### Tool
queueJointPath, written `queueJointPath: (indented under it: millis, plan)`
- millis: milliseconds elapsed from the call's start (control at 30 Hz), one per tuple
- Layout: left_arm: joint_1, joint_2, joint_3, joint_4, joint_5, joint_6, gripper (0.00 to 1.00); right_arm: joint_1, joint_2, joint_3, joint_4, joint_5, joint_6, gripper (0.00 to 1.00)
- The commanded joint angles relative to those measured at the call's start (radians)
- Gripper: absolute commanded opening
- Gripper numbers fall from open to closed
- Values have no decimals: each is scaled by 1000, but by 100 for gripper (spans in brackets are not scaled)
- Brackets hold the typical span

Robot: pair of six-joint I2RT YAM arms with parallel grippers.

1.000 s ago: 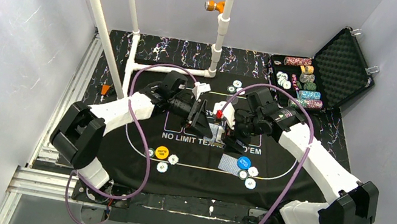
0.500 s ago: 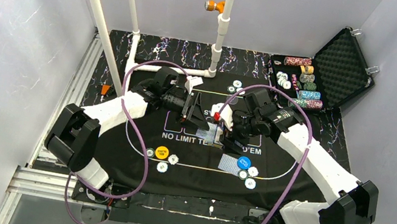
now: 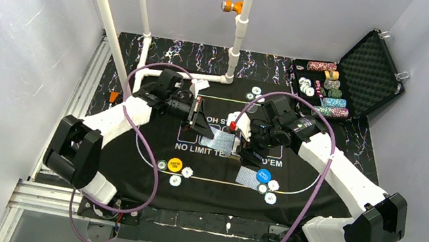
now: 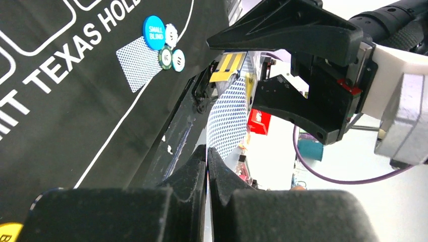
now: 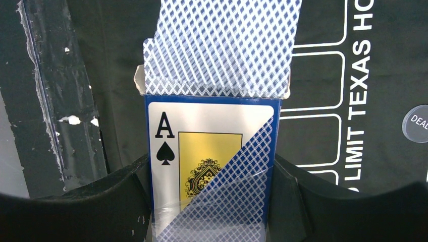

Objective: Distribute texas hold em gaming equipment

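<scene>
Left gripper (image 4: 207,154): fingers pressed together, clamped on the lower edge of one playing card (image 5: 222,45), blue-patterned back showing. The card is held above the centre of the mat (image 3: 147,149), over the printed lettering, with its other end still in the mouth of the card box (image 5: 202,131). Right gripper (image 5: 209,174): fingers closed against both sides of the card box, which shows an ace of spades on its face and is held off the mat, just right of its centre. Flat on the mat's near right part lies a second card (image 3: 247,176), face down, with the blue button disc (image 3: 263,175) touching or just beside it and three small chips (image 3: 273,185) clustered next to that disc. On the mat's near left part sits the yellow button disc (image 3: 174,165), with white chips (image 3: 187,172) just beside it. Three further chips (image 3: 256,91) lie at the mat's far edge. Beyond the mat's far right corner the foam-lined case (image 3: 371,69) stands open on the bench (image 3: 177,54), with chip stacks (image 3: 331,88) in its tray.
</scene>
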Motion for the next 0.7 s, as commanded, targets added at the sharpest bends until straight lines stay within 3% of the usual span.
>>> queueJointPath:
  millis: [0, 233, 467, 667]
  plan:
    - [41, -79, -19, -113, 23, 102, 0, 5, -27, 4, 29, -23, 4, 1]
    - [153, -156, 21, -418, 14, 415, 0, 5, -44, -27, 35, -3, 6, 1]
    - [299, -140, 124, -937, -105, 1009, 0, 5, -47, -30, 33, -6, 7, 1]
    - [437, -96, 111, -1093, -201, 1264, 0, 5, -43, -25, 30, -10, 7, 1]
